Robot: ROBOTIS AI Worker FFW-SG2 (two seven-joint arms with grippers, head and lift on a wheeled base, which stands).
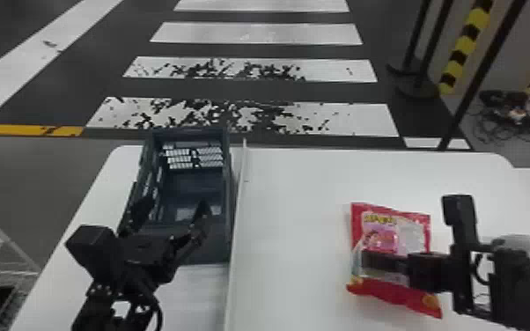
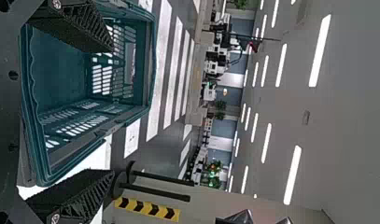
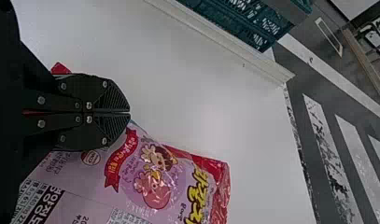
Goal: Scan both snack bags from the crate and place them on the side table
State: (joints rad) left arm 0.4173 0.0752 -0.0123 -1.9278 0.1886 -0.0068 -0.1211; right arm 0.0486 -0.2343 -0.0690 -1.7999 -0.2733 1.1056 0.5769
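"Handling of the snack bag (image 1: 414,229) seems to be in hand, but can the step be pinned down?"

"Not fully. It is held just above the counter (image 1: 299,220), to the right of the crate (image 1: 189,132) and beyond the raised strip (image 1: 237,220). Whether it is waiting to be scanned or has been scanned cannot be told."

"And the right tool (image 1: 363,262)?"

"Its fingers are pressed together on the bag. A fold can be made out between the tips, so the bag is held. The left tool (image 1: 175,203) is held over the near part of the crate, its fingers spread apart."

"What is called for next?"

"The right tool should be kept shut and the bag carried on. Scanning, if still owed, should be finished before the side table."

"Which way is the bag pointed?"

"It is held at a tilt, printed face up. Its long axis is run roughly near to far, turned slightly askew, with the large yellow lettering (image 3: 199,196) towards the far end."
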